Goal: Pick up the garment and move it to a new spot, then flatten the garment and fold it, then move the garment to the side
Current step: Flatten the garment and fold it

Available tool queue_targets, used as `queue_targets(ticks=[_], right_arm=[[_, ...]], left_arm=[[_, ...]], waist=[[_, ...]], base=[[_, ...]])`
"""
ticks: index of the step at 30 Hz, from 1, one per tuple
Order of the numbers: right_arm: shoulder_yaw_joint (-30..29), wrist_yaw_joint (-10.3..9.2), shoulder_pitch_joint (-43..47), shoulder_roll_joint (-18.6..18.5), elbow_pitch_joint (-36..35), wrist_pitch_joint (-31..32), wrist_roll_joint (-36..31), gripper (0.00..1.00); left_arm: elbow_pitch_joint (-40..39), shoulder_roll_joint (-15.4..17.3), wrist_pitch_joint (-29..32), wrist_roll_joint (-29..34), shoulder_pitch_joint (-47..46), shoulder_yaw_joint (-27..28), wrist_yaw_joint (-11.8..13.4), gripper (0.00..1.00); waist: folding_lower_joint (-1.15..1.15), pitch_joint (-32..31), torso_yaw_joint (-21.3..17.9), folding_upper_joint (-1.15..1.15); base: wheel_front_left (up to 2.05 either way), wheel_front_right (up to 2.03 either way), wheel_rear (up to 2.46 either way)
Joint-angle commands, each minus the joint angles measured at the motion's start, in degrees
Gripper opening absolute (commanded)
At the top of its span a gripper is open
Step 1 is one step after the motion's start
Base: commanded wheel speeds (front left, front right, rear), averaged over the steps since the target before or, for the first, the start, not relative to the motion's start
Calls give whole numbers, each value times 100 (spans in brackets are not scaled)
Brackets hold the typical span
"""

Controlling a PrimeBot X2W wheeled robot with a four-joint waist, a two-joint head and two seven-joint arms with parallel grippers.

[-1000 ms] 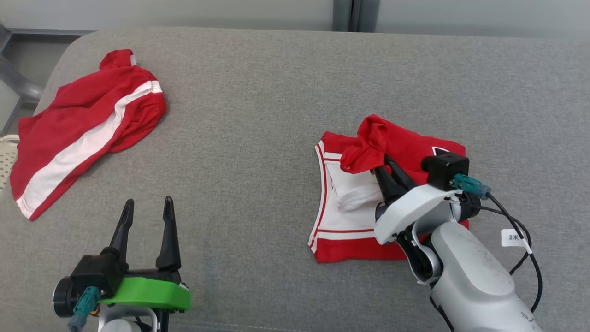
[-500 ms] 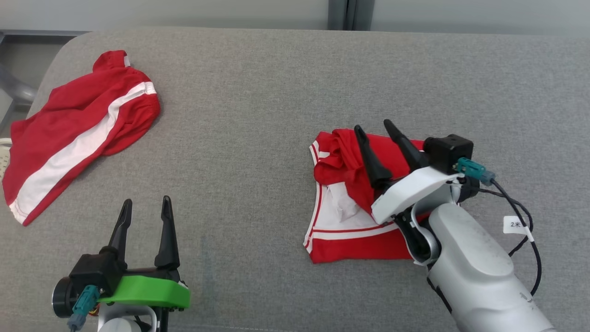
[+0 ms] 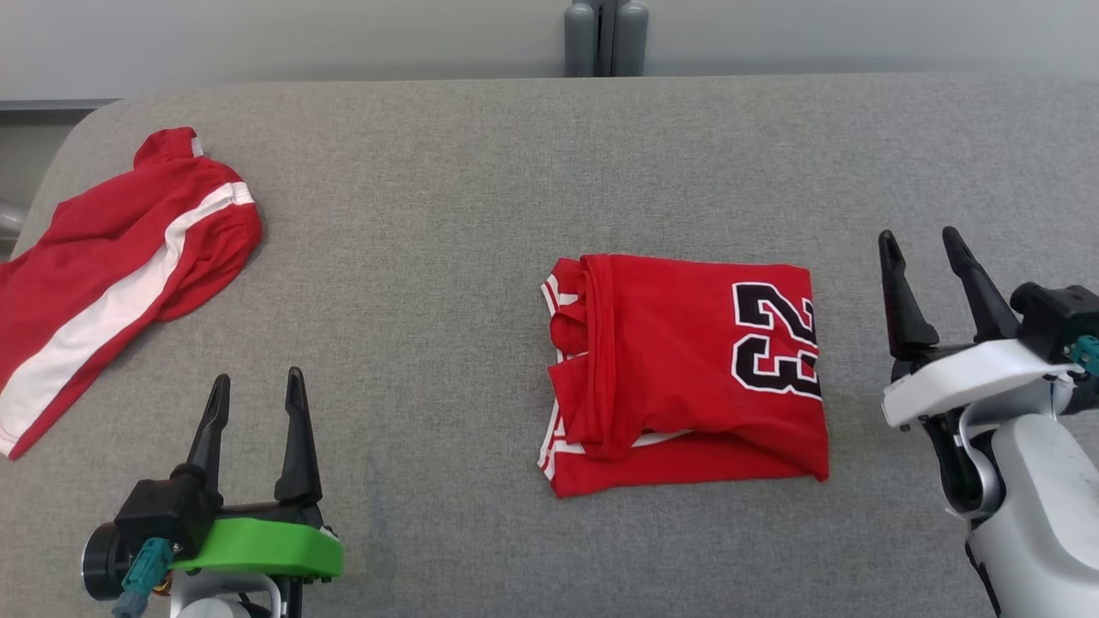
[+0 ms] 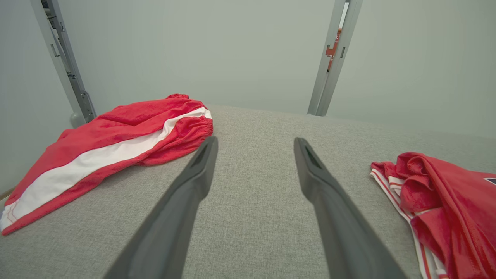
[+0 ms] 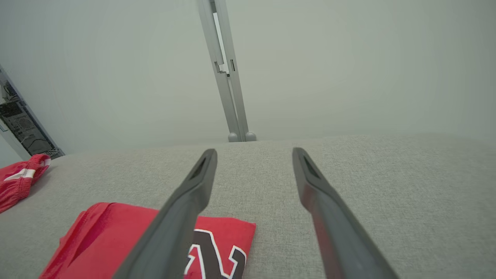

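Note:
The garment (image 3: 678, 369) is a red jersey with a black "23", lying folded in a rough square on the grey padded surface, right of the middle. Its white-trimmed edges bunch along the left side. My right gripper (image 3: 917, 234) stands open to the right of it, apart from the cloth, with nothing between its fingers. In the right wrist view the garment (image 5: 116, 240) lies low and left of the open right gripper (image 5: 254, 151). My left gripper (image 3: 258, 378) rests open at the lower left, far from the garment (image 4: 445, 217), which shows at the right edge of the left wrist view.
Red shorts with a white stripe (image 3: 112, 275) lie crumpled at the far left, near the rounded corner of the grey surface (image 3: 429, 215). A grey post (image 3: 605, 39) stands behind the back edge, against a pale wall.
My right gripper opened, let go of the garment's red flap and drew back to the right. The garment now lies folded with the "23" up. The camera shifted too.

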Motion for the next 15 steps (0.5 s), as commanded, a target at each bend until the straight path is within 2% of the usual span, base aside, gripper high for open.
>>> queue_targets(ticks=[1,6,15], right_arm=[[-88,-5,158,-15,-95,-14,-53,100],[-275,-5,493,113,-405,-19,-83,100],[-390,-5,1304,526,-1375,-20,-314,100]], left_arm=[[-27,6,-16,70,68,22,-14,100],[-10,6,-17,105,87,48,-31,100],[6,6,-16,133,107,-22,-53,100]], waist=[[0,-5,-29,0],[0,-44,-95,0],[0,-148,-186,0]], base=[[0,0,0],[0,0,0],[0,0,0]])
